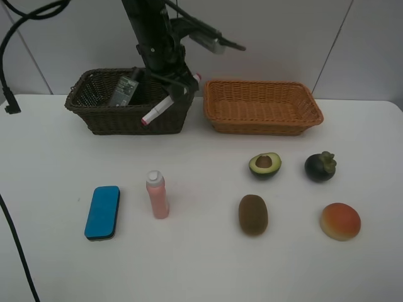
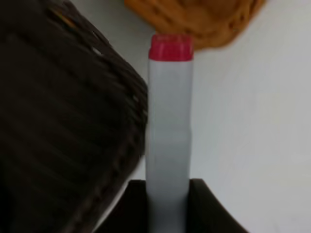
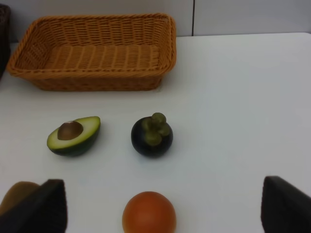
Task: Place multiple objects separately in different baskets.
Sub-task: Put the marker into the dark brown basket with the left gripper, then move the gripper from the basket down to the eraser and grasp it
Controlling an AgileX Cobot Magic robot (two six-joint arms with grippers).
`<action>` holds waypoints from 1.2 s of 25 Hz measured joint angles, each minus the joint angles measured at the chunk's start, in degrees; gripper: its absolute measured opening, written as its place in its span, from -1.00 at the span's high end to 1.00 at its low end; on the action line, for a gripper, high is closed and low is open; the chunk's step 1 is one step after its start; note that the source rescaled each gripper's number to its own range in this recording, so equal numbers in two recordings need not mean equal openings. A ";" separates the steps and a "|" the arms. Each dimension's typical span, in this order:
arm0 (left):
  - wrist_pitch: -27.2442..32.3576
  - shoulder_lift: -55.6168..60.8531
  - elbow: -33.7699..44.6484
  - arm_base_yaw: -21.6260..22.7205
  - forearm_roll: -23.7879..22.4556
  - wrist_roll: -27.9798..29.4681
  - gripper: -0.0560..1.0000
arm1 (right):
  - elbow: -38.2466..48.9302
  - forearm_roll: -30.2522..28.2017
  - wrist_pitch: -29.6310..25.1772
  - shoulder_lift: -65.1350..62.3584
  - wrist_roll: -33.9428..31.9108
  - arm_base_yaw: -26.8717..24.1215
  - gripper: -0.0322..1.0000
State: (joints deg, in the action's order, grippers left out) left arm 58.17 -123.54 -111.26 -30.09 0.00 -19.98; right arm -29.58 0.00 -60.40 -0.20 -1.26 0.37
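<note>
My left gripper (image 1: 179,90) is shut on the white red-ended marker (image 1: 157,111), which is held tilted over the front right rim of the dark brown basket (image 1: 94,116). In the left wrist view the marker (image 2: 170,131) sticks out from between the fingers (image 2: 206,206), beside the dark basket (image 2: 63,121). A dark green pump bottle (image 1: 126,88) lies inside that basket. The light orange basket (image 1: 261,107) holds nothing. My right gripper (image 3: 163,184) is open, held high and away from the orange-yellow fruit (image 3: 148,212), avocado half (image 3: 73,136), mangosteen (image 3: 151,136) and kiwi (image 3: 17,194).
On the white table in front of the baskets lie the blue eraser block (image 1: 102,212), pink white-capped bottle (image 1: 157,195), avocado half (image 1: 264,165), mangosteen (image 1: 320,167), kiwi (image 1: 252,214) and orange-yellow fruit (image 1: 340,221). A black cable (image 1: 7,94) hangs at far left.
</note>
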 joint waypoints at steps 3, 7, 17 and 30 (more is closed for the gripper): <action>-1.88 -0.11 -4.86 2.57 -1.85 -0.19 0.88 | 0.00 0.00 0.00 0.00 0.00 0.00 -1.00; -7.25 -1.22 -6.11 7.19 -3.52 -1.10 0.88 | 0.00 0.00 0.00 0.00 0.00 0.00 -1.00; -14.87 -7.22 -6.11 9.66 -3.55 -1.45 0.58 | 0.00 0.00 0.00 0.00 0.00 0.00 -1.00; 3.25 -6.54 -6.79 9.66 -6.22 17.18 -0.99 | 0.00 0.00 0.00 0.00 0.00 0.00 -1.00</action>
State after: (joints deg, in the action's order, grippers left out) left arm 61.42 -130.09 -118.06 -20.44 -6.22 -2.81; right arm -29.58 0.00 -60.40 -0.20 -1.26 0.37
